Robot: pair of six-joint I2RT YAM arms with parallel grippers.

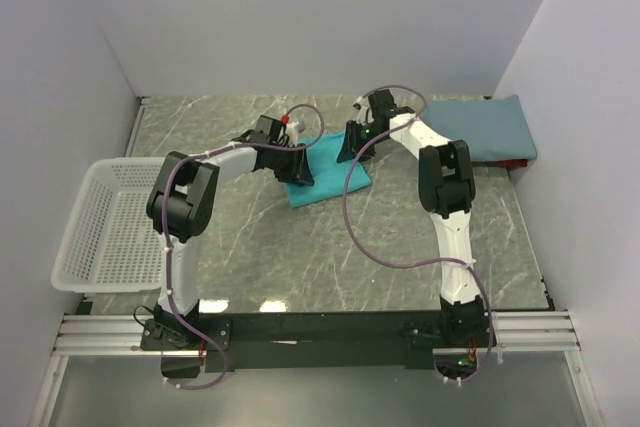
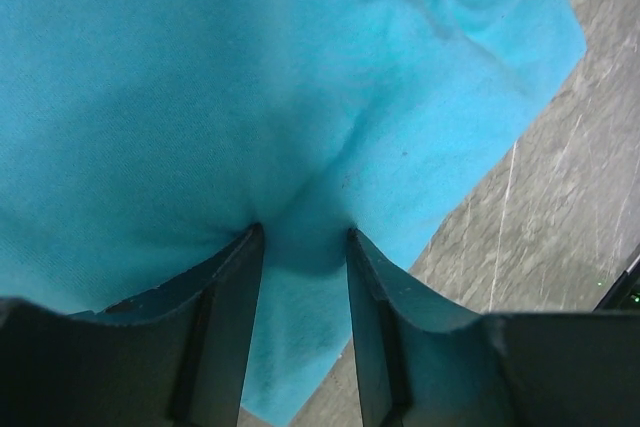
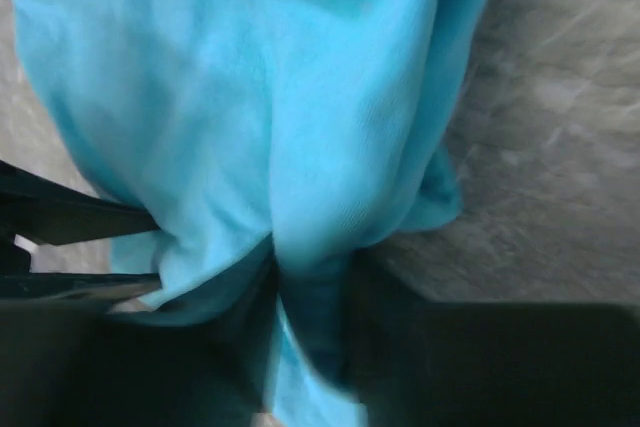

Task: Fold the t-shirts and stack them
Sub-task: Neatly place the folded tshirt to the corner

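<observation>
Grey marble table (image 1: 300, 257) bearing teal t-shirt (image 1: 330, 175), white walls (image 1: 300, 7).

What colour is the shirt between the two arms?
The shirt is bright turquoise; the top external view shows it best.

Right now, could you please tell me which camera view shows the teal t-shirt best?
The top external view: only there does most of the teal t-shirt show. The left wrist view shows just cloth puckered in the left tool; the right wrist view, a blurred fold in the right tool.
</observation>
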